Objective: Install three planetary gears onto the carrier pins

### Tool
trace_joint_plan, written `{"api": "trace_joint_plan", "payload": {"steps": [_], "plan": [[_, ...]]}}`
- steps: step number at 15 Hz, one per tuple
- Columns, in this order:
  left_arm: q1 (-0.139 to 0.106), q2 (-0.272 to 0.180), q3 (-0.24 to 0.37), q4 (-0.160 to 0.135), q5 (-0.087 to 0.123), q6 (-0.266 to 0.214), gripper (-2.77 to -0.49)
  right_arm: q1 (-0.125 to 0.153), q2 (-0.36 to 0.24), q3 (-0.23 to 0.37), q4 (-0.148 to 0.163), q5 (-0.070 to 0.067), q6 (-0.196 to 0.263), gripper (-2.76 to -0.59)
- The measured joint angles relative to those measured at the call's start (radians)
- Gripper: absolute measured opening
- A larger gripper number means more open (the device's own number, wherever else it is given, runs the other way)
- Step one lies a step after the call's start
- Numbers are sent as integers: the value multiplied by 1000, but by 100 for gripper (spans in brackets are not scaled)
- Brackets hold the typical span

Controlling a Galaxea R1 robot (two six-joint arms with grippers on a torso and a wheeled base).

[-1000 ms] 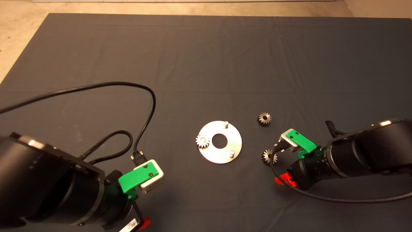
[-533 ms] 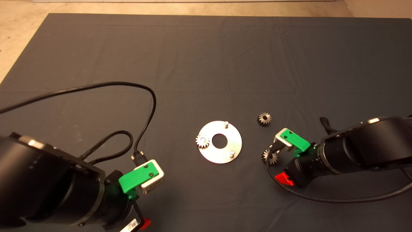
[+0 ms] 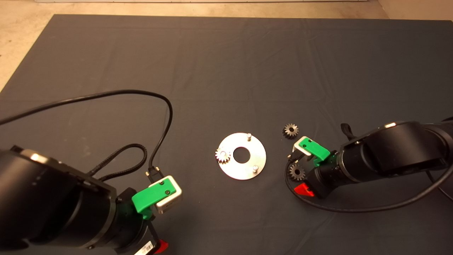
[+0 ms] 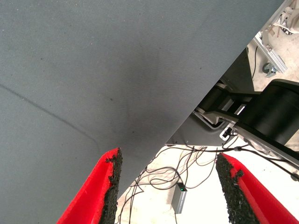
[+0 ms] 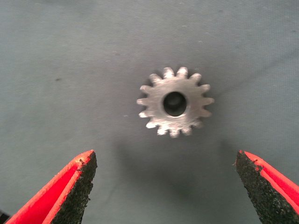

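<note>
A shiny round disc point(image 3: 244, 170) lies mid-mat with its carrier pins upright. One planetary gear point(image 3: 223, 155) sits on the left pin; the far pin point(image 3: 248, 135) and the near-right pin point(image 3: 254, 168) are bare. Two more gears lie loose on the mat to the disc's right, one farther back point(image 3: 291, 130) and one nearer point(image 3: 297, 172). My right gripper point(image 5: 164, 157) hovers open over the nearer gear point(image 5: 175, 102), which lies flat, bore up, just ahead of the fingertips and untouched. My left gripper point(image 4: 169, 157) waits open and empty at the mat's near-left edge.
A black cable point(image 3: 166, 117) loops across the mat from the left arm toward the disc's left side. Another cable point(image 3: 354, 209) trails on the mat below the right arm. Bare floor point(image 3: 21, 42) shows beyond the mat's far-left corner.
My right gripper has slid left and slightly away from me, now sitting over the nearer loose gear. The gears, the disc and the left arm have stayed put.
</note>
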Motion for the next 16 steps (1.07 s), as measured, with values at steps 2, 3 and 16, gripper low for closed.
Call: {"api": "trace_joint_plan", "payload": {"steps": [2,3,16], "plan": [[0,0,0,0,-4,0,-193,0,0,-9,0,0,-6,-115],[0,0,0,0,-9,0,-193,0,1,-11,-1,0,-7,-115],[0,-3,0,0,-30,0,-193,-6,53,-90,-39,1,-36,-115]]}}
